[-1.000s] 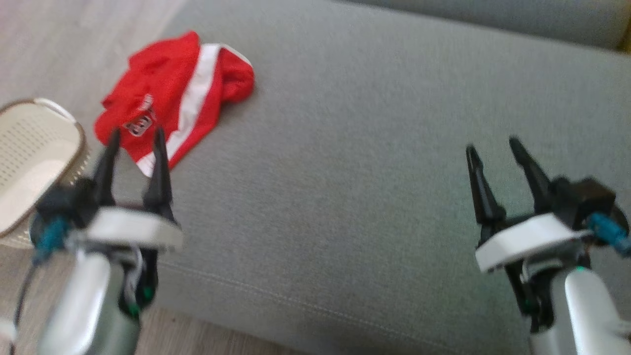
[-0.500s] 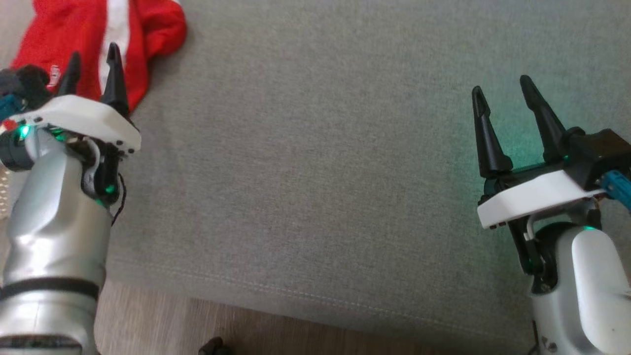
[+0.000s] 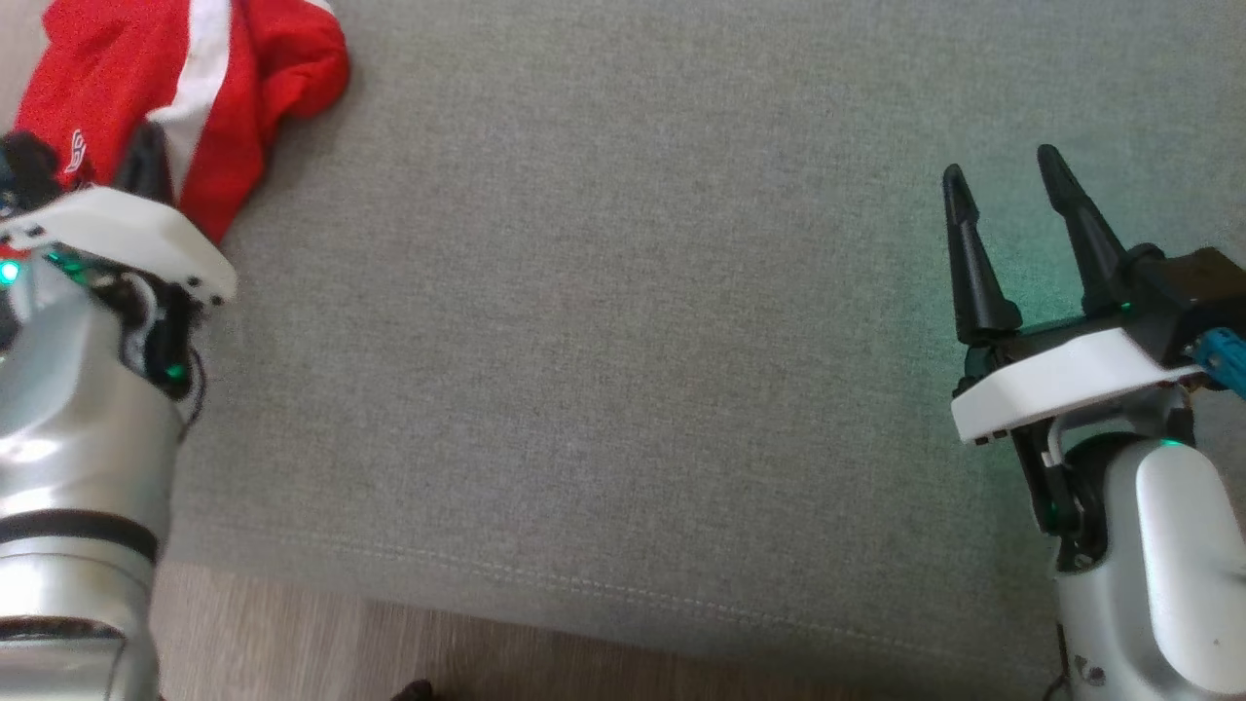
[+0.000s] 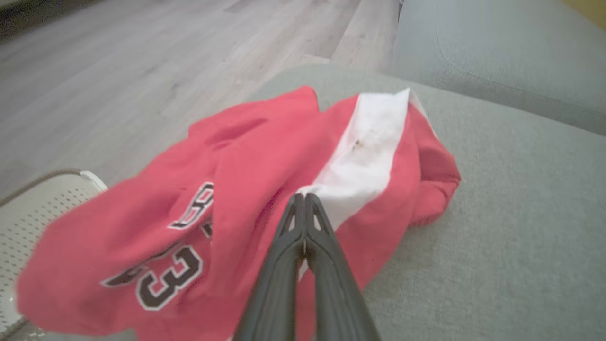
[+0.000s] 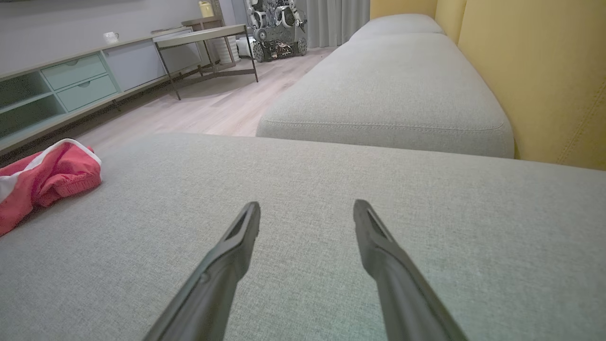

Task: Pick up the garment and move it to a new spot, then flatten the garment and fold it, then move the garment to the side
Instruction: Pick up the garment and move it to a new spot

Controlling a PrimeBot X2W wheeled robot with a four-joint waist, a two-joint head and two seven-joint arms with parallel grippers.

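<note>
A red garment (image 3: 107,68) with a white stripe and a dark number lies crumpled at the far left of the grey sofa cushion (image 3: 623,341). My left gripper (image 3: 146,161) is at its near edge. In the left wrist view its fingers (image 4: 303,201) are pressed together, pinching the garment (image 4: 265,156) at the lower end of the white stripe. My right gripper (image 3: 1003,166) hovers open and holds nothing over bare cushion at the right, far from the cloth. The right wrist view shows its spread fingers (image 5: 307,207) and the garment (image 5: 47,180) at the far left.
A white perforated basket (image 4: 47,199) sits on the wooden floor just left of the garment. The cushion's front edge borders floor (image 3: 292,643). A second grey cushion (image 5: 388,90) and a yellow backrest (image 5: 535,71) lie beyond, with a cabinet (image 5: 71,80) across the room.
The head camera has tilted down and shifted. My left gripper reached onto the garment and closed its fingers on the white stripe. The right gripper stayed open.
</note>
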